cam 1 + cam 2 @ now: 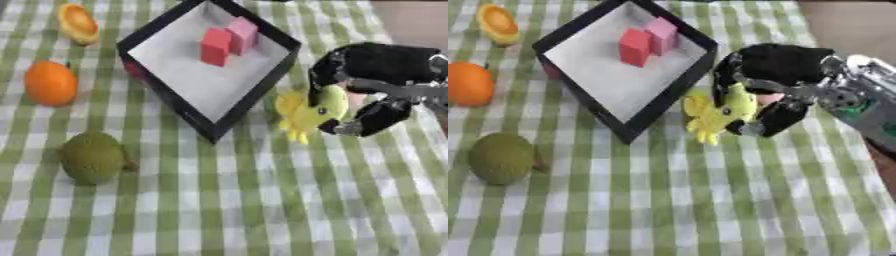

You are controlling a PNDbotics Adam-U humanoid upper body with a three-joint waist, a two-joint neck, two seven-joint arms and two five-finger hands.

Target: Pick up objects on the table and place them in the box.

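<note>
A black-rimmed box (254, 97) with a white floor sits tilted at the top centre and holds a red block (214, 46) and a pink block (243, 34). Just right of the box lies a yellow toy (306, 112) with a pink thing behind it. My right hand (776, 75) comes in from the right, its fingers and thumb curled round the yellow toy. Left of the box lie an orange (51, 83), a green fruit (92, 157) and an orange-yellow piece (77, 22). My left hand shows in neither view.
The table is covered by a green and white checked cloth (262, 200). A small dark red thing (136, 70) peeks out at the box's left wall. A brown surface (411, 22) lies beyond the cloth at the top right.
</note>
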